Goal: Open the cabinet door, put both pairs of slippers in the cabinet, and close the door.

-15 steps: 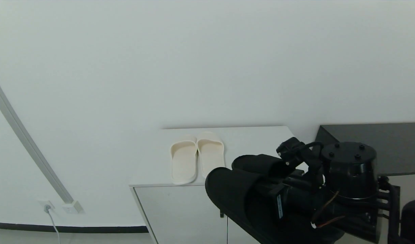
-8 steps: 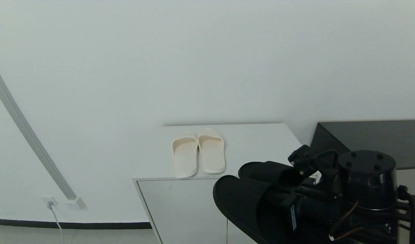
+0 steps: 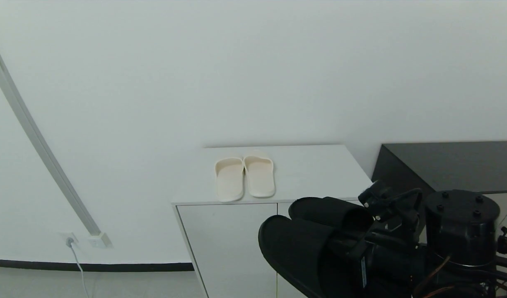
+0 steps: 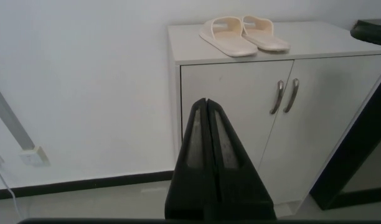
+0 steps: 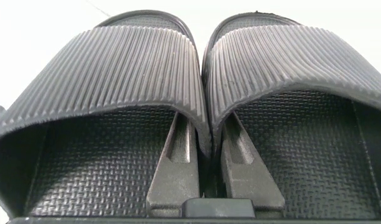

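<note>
Cabinet [image 3: 224, 244]: white, low, against the wall [image 3: 253, 74], both doors [image 4: 234, 112] shut. We see two slim metal handles [image 4: 285, 96] upright, side by side, at the middle seam.

Cream slippers [image 3: 230, 178] lie flat on the cabinet top, left part, side by side and touching, near the front edge. In the left wrist view the same pair [image 4: 231, 37] sits above the left door.

Black slippers [image 3: 299, 244] are off the cabinet, held in the air in front of its right door, below the level of the top. We see the pair side by side and tilted.

Right gripper [image 5: 206, 171] has one finger [image 5: 176, 168] pushed under the ribbed strap of one black slipper [image 5: 109, 68] and the other finger under the strap of the second. The two inner side walls are pinched between the fingers. In the head view the right gripper [image 3: 361, 244] is mostly behind the slippers.

Left gripper [image 4: 206, 155] is low, in front of the cabinet, well apart from it, fingers pressed together with nothing between them.

Rest: we note a dark unit [image 3: 448, 165] just right of the cabinet, a socket [image 3: 69, 239] with a cord low on the wall at left, and a grey slanted strip [image 3: 34, 132] above it.
</note>
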